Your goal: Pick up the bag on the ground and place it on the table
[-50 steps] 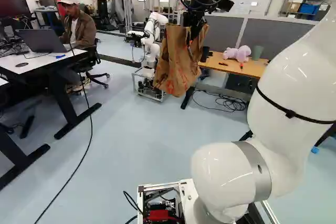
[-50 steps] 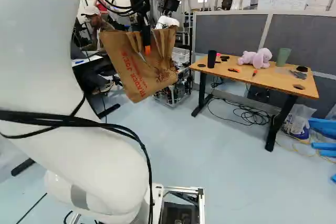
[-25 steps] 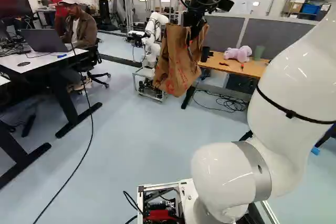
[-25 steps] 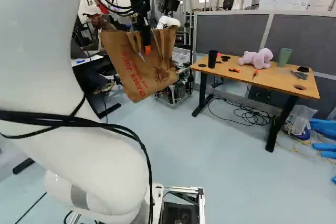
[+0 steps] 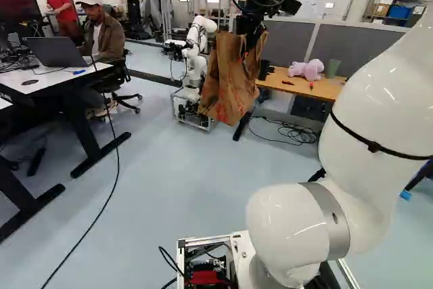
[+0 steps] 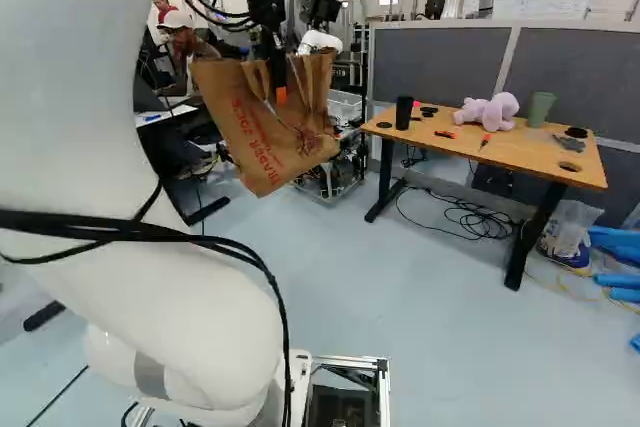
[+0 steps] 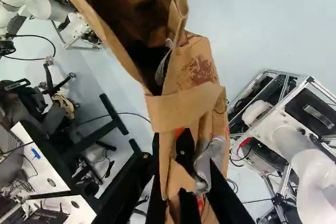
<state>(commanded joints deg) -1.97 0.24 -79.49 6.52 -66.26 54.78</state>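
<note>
Over smooth pale-blue floor (image 6: 420, 287), grasping brown paper bag (image 6: 262, 142) with black gripper (image 6: 280, 85); could tear from snagging against wooden-topped table (image 6: 520, 152).

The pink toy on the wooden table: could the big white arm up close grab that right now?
Probably not: its jaws are shut on the paper bag. The toy sits uncovered on the table, so emptied jaws might manage, if they reach that far.
</note>
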